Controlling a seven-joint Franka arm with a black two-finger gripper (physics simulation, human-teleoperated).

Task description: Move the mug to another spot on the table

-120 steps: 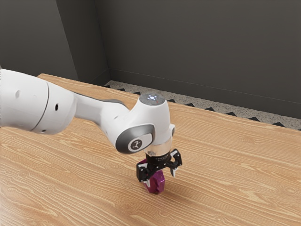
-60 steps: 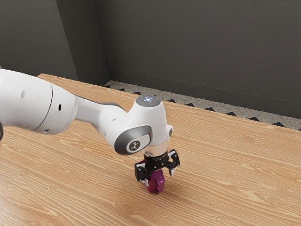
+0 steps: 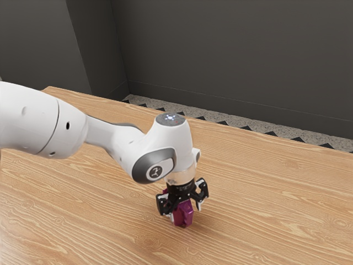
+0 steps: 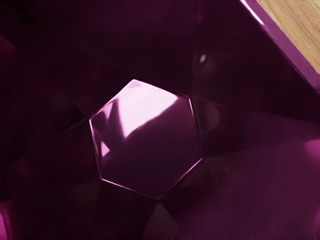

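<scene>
Gripper (image 3: pixel 181 210) low over glossy magenta faceted mug (image 3: pixel 185 217), hexagonal floor; grip state can't tell.

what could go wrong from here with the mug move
1. The mug sits low under the gripper, at or just above the table. A sideways move may drag its base on the wood and tip it.
2. The hand covers much of the mug in the exterior view, so the hold cannot be confirmed. It may slip during a lift.
</scene>
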